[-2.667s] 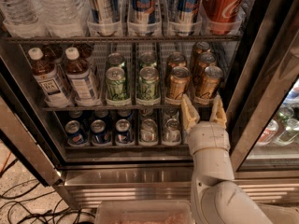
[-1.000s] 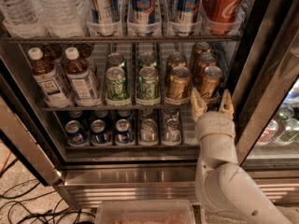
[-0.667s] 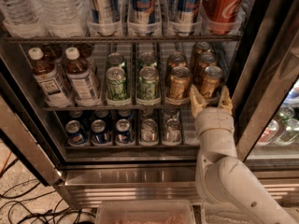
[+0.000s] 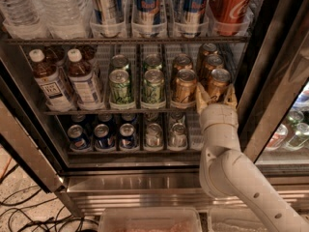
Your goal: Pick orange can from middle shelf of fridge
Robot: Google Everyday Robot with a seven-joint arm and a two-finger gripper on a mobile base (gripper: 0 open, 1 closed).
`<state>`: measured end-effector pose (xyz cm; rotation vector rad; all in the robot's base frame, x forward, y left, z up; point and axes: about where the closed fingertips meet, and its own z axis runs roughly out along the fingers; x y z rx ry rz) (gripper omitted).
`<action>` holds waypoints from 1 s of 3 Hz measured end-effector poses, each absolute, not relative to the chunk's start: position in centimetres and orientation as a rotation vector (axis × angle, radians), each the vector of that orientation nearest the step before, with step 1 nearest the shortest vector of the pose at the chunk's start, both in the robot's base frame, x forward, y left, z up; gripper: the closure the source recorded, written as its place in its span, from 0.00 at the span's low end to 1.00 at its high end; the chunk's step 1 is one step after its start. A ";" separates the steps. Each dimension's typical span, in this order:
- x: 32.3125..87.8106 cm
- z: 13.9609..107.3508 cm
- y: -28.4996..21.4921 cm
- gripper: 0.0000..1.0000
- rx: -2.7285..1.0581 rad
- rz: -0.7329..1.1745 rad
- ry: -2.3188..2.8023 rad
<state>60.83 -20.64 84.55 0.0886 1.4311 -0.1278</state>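
The fridge [image 4: 145, 181] stands open with wire racks of drinks. The middle shelf [image 4: 91, 111] holds brown tea bottles [image 4: 50, 83], green cans [image 4: 120, 87] and two rows of orange cans. My gripper [image 4: 216, 97] is at the shelf's right end, open. Its tan fingers [image 4: 202, 99] stand on either side of the lower part of the front right orange can [image 4: 218, 82]. I cannot tell if they touch it. Another orange can [image 4: 185, 86] stands just left of it, with more behind both.
The top rack holds water bottles [image 4: 58, 6], tall blue cans [image 4: 147, 4] and a red Coca-Cola can [image 4: 231, 4]. The bottom rack holds small blue and silver cans [image 4: 104, 137]. A dark door frame [image 4: 277, 81] is close to my arm's right. Cables lie on the floor at left.
My gripper has moved forward into the fridge, from the shelf's front edge to around the front right orange can.
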 end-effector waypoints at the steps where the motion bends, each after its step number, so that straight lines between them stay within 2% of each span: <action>1: 62.0 84.7 -21.6 0.33 0.126 -0.134 1.424; 2: 62.9 85.0 -22.6 0.51 0.142 -0.166 1.407; 3: 62.9 85.0 -22.6 0.75 0.142 -0.168 1.405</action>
